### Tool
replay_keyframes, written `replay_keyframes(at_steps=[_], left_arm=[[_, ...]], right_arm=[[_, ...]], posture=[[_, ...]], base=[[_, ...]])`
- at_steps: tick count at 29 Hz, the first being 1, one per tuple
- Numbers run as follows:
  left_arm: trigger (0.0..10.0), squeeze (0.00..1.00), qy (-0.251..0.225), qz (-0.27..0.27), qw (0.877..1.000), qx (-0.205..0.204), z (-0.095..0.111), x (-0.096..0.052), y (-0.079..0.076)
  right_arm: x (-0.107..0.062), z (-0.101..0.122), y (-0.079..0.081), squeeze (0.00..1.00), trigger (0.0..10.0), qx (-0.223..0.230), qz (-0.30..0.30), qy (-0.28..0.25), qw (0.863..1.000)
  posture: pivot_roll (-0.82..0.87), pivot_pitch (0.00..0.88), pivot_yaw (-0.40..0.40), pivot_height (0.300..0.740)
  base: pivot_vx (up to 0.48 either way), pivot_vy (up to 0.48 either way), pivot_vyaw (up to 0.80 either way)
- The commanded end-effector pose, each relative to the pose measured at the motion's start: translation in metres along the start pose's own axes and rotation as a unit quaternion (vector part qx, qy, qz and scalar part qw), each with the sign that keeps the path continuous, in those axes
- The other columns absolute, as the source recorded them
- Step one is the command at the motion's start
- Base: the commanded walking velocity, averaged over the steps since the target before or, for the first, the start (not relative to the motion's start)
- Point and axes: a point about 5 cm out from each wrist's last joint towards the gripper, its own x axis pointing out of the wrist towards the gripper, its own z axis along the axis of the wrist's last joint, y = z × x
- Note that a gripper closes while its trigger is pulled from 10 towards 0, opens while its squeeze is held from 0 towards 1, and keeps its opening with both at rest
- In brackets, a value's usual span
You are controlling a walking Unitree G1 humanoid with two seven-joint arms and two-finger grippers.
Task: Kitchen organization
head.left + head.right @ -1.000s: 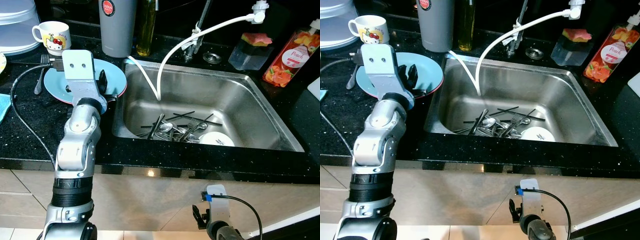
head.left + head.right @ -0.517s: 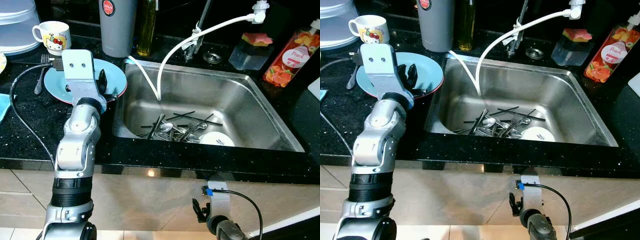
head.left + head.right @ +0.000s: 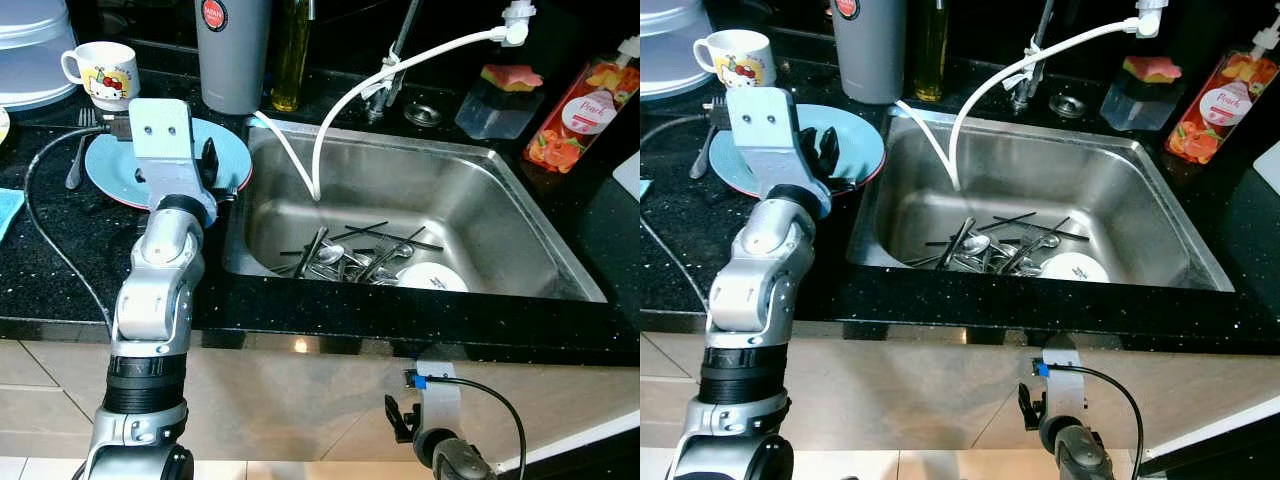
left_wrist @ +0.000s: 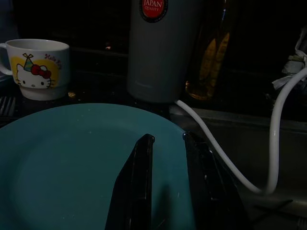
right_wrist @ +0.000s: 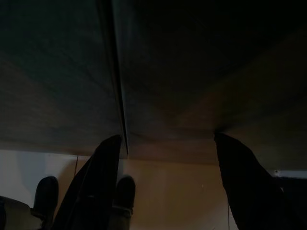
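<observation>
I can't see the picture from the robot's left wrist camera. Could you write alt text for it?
The left gripper, its two black fingers a little apart, hovers over a teal plate on a dark counter. Behind stand a white cartoon-cat mug, a grey canister and an amber bottle; a white hose curves beside them.

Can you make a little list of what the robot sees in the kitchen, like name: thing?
left hand: over the blue plate, fingers a little apart, holding nothing
right hand: hanging low in front of the cupboard, fingers wide apart
mug: white with a cartoon cat, behind the plate
fork: at the plate's far left edge
sink: holds chopsticks, spoons and a white dish
hose: white, hangs into the sink
soap bottle: orange, right of the sink
</observation>
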Motion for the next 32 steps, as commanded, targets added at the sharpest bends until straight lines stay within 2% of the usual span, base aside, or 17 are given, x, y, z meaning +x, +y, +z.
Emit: replay_keyframes(at_steps=[1,32], left_arm=[[10.0,0.0,-0.005,-0.01,1.0,0.002,0.0006,-0.0019,-0.0042],[10.0,0.0,-0.004,-0.013,1.0,-0.002,-0.0015,-0.0023,-0.0076]], right_arm=[[-0.0007,0.0006,-0.004,0.0,10.0,0.004,-0.009,-0.001,1.0],[-0.0004,0.0013,-0.0051,0.0,10.0,-0.001,-0.008,0.002,1.0]], posture=[[0.19,0.08,-0.139,0.74],[0.18,0.07,-0.141,0.74]], base=[[0.0,0.0,0.0],[0.0,0.0,0.0]])
